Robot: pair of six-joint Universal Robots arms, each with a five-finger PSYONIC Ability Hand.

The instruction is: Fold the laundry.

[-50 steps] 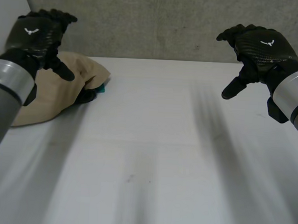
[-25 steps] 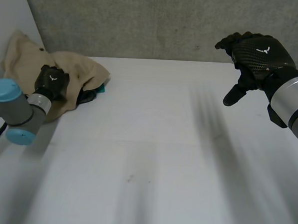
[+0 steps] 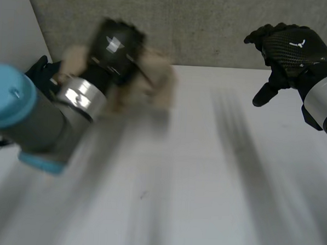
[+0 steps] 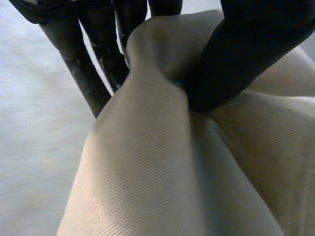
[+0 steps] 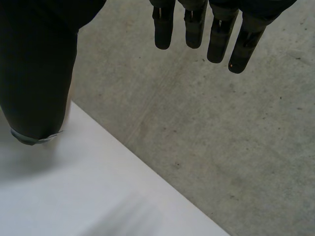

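One beige cloth [image 3: 154, 81] sits bunched over the far left part of the white table [image 3: 215, 174], at the left hand [image 3: 115, 46]. It looks light, soft and limp. The fine twill weave drapes in loose folds, so it will likely sag and swing from any single hold rather than keep a shape. It seems neither slippery nor fragile. By judgement, an edge or a corner is the best place to take it, since a hold in the middle leaves the rest hanging as a bundle.

In the left wrist view, the cloth [image 4: 147, 167] stands up in a ridge between the thumb [image 4: 241, 59] and the fingers [image 4: 88, 73]. The thumb presses a fold against the fingers, pinching it, and the rest drapes away below the palm. Which part is held — edge or middle — cannot be told.

The right hand [image 3: 290, 49] hangs above the far right of the table, well apart from the cloth — its fingers [image 5: 197, 27] are straight, a little spread, and hold nothing.
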